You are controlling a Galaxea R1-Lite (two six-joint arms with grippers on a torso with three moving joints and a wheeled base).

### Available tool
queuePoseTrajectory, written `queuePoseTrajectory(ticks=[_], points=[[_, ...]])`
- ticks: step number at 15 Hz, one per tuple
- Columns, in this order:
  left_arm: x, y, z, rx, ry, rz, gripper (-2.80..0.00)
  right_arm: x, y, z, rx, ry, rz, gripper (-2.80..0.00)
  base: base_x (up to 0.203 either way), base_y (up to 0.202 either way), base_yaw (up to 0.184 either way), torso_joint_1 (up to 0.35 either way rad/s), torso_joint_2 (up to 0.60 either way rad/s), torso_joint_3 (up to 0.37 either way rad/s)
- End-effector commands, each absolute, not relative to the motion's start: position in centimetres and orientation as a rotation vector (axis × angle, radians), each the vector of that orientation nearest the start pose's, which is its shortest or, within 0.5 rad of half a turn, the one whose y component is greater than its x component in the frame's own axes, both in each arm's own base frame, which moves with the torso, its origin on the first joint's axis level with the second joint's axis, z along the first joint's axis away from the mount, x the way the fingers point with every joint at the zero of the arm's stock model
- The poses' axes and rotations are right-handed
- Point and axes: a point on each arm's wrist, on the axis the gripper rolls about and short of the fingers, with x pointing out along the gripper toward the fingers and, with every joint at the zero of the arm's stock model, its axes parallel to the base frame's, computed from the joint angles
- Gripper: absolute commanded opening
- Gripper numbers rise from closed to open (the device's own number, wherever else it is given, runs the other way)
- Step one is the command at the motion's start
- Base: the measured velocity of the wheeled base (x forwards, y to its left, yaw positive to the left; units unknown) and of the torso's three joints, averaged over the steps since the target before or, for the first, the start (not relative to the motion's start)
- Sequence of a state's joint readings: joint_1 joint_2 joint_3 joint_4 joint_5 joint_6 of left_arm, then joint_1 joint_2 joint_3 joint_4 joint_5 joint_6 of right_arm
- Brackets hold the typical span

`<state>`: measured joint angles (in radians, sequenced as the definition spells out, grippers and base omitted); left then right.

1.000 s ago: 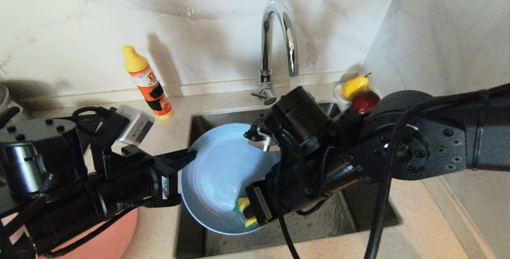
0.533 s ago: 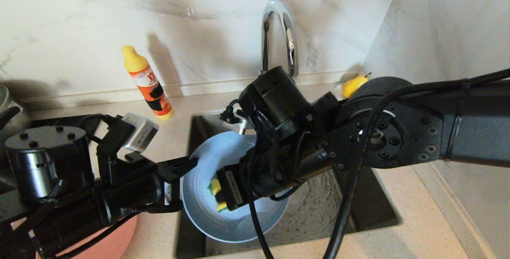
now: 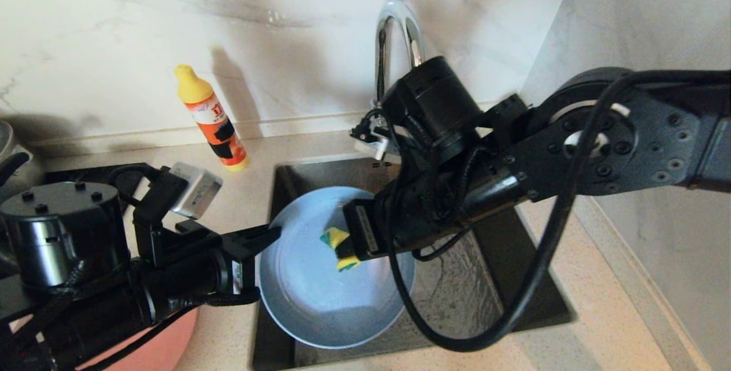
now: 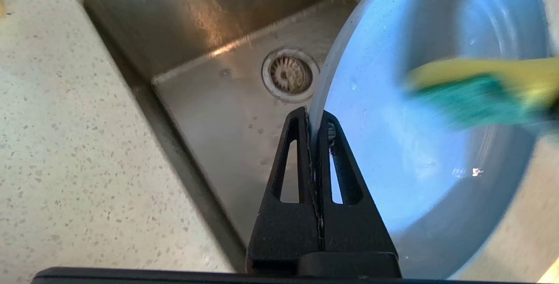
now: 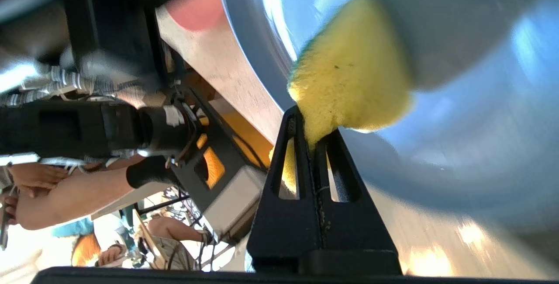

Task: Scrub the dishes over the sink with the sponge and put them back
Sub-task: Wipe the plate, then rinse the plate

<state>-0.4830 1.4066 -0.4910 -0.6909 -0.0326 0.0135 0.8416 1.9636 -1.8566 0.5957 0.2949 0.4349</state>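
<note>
At the lower left of the head view, a sliver of the salmon-pink plate [image 3: 163,345] shows on the tabletop [image 3: 240,200] beneath the left arm. That arm reaches from the left edge toward the middle, and the left end effector [image 3: 268,233] is clenched on the left rim of the grey-blue plate [image 3: 320,302]; in the left wrist view its two black fingers [image 4: 290,161] pinch the thin rim between them. The plate is held tilted over the sink [image 3: 485,291], its hollow face turned up and toward the right arm. The round strainer drain [image 4: 289,73] lies in the basin floor, just behind the plate's rim in the left wrist view.

In the upper left of the head view, an orange bottle with a yellow cap [image 3: 210,120] stands on the tabletop against the marble wall, left of the sink.

At the centre of the frame the sponge [image 3: 338,248], yellow with a green layer, is pressed against the inner face of the plate. The right end effector [image 3: 351,245] is clenched on it, its fingers squeezing the yellow foam in the right wrist view. The right arm comes in from the right edge, crossing in front of the chrome tap [image 3: 397,34] at upper centre.
</note>
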Motion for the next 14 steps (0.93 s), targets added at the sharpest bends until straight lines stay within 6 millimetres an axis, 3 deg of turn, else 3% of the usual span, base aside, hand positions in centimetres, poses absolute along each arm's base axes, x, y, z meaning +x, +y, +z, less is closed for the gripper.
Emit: queuePoseTrajectory(ticks=[1,5,8,11,14], points=[[19.7,-10.2,18.2,0.031,0.223,-0.501,-2.80,22.8,25.3,29.4,0.198,0.890,0.901,-2.80,0.000,0.000,0.000,0.000,0.00,0.000],[22.6,-11.3,18.2,-0.077,0.285,-0.434,-2.80,17.5,18.7,33.4,0.239,0.795,0.908,-2.80,0.000,0.000,0.000,0.000,0.00,0.000],[25.7,-12.8,18.7,-0.166,0.377,-0.344,-2.80,13.8,11.8,36.0,0.303,0.686,0.827,-2.80,0.000,0.000,0.000,0.000,0.00,0.000],[28.5,-14.5,19.1,-0.239,0.473,-0.300,-2.80,11.6,6.8,35.3,0.374,0.669,0.689,-2.80,0.000,0.000,0.000,0.000,0.00,0.000],[30.8,-17.3,17.7,-0.251,0.540,-0.311,-2.80,9.8,4.9,32.6,0.411,0.724,0.640,-2.80,0.000,0.000,0.000,0.000,0.00,0.000]])
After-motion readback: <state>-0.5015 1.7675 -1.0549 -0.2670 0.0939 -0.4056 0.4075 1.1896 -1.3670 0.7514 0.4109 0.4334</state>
